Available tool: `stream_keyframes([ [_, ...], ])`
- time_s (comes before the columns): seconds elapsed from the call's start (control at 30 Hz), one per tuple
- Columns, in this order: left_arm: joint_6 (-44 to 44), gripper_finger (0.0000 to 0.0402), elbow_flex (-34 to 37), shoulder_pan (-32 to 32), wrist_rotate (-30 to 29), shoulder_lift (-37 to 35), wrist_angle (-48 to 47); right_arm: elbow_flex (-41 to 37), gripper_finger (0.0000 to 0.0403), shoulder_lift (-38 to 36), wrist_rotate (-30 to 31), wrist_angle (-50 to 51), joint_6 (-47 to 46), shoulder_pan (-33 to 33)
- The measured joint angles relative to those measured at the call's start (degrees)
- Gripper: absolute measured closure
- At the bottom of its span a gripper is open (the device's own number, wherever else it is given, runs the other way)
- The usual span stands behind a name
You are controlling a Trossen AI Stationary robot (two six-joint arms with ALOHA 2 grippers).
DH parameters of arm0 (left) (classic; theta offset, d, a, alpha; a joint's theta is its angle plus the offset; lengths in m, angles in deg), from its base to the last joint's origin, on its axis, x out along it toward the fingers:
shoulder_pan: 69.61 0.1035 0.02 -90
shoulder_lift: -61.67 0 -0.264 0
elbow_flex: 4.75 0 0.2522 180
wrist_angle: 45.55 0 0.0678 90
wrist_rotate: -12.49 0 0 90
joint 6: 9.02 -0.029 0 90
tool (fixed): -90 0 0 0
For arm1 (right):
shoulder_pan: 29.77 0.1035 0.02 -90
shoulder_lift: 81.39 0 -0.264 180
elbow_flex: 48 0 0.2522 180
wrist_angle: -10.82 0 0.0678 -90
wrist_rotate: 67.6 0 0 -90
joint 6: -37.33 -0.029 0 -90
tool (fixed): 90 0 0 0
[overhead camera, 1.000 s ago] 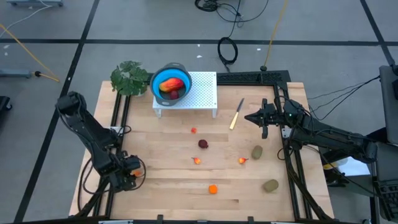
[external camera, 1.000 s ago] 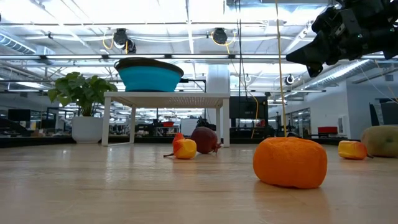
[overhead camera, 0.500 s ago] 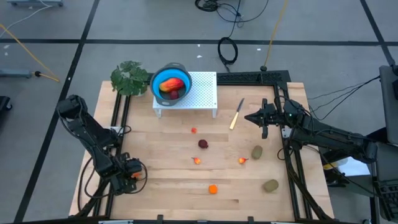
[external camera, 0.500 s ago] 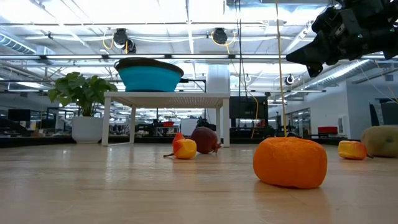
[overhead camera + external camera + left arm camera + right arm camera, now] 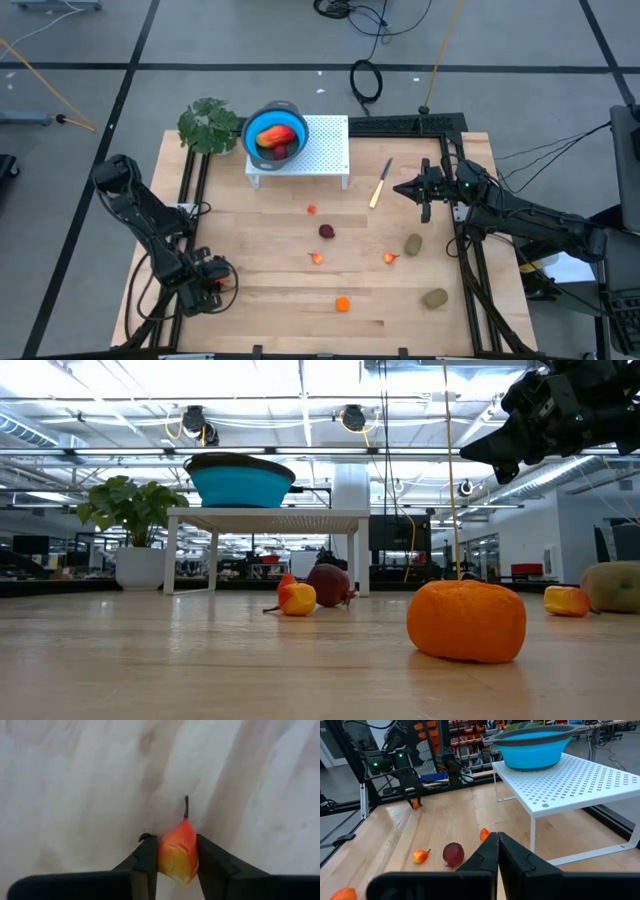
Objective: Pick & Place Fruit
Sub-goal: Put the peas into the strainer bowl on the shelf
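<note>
My left gripper [image 5: 176, 844] stands low over the table's near left part [image 5: 212, 283], shut on a small orange-red fruit with a dark stem [image 5: 178, 855]. My right gripper [image 5: 402, 187] waits shut above the far right of the table, also seen in the low view [image 5: 482, 452]. Loose fruit lies on the wood: a dark red ball [image 5: 327, 231], an orange ball [image 5: 343, 304], two olive ovals [image 5: 413, 244] [image 5: 435, 298] and small orange-red bits [image 5: 318, 258] [image 5: 390, 258] [image 5: 312, 210]. A blue bowl [image 5: 274, 135] holding fruit sits on a white rack [image 5: 328, 150]. My left gripper pinches the small orange-red fruit by its two sides [image 5: 162, 856] between the two fingers [image 5: 147, 860], which come steeply from above. The stem [image 5: 186, 807] sticks out beyond the fingertips. Whether the fruit rests on the wood or is clear of it, I cannot tell.
A slim pale-handled knife [image 5: 381, 183] lies near the right gripper. A green leafy plant [image 5: 209, 124] stands at the far left beside the bowl. Black rails [image 5: 190, 200] [image 5: 462, 250] run along both sides of the table. Bare wood lies between the left gripper and the orange ball.
</note>
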Motion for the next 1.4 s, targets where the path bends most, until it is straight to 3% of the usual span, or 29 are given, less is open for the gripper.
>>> stream_keyframes([
  [0.2, 1.30, 0.0313, -0.93, 1.44, -5.11, -2.73, 3.74, 0.00, 0.0403, -0.01, 0.00, 0.00, 0.00, -0.02],
  [0.53, 1.43, 0.0315, -1.01, 5.26, -24.08, -10.64, 14.70, 0.00, 0.0403, -0.01, 0.00, 0.00, 0.06, -0.02],
  [0.77, 14.33, 0.0315, -1.03, 9.69, -30.92, -15.13, 15.43, -0.02, 0.0403, -0.01, 0.00, 0.00, 0.15, -0.02],
  [1.17, 52.31, 0.0315, -1.08, 17.53, -30.15, -17.64, 16.41, -0.04, 0.0403, 0.00, -0.01, 0.00, 2.85, -0.02],
  [1.4, 55.32, 0.0313, -1.08, 19.58, -30.03, -17.64, 24.55, -0.04, 0.0403, 0.00, -0.02, 0.00, 4.47, -0.02],
])
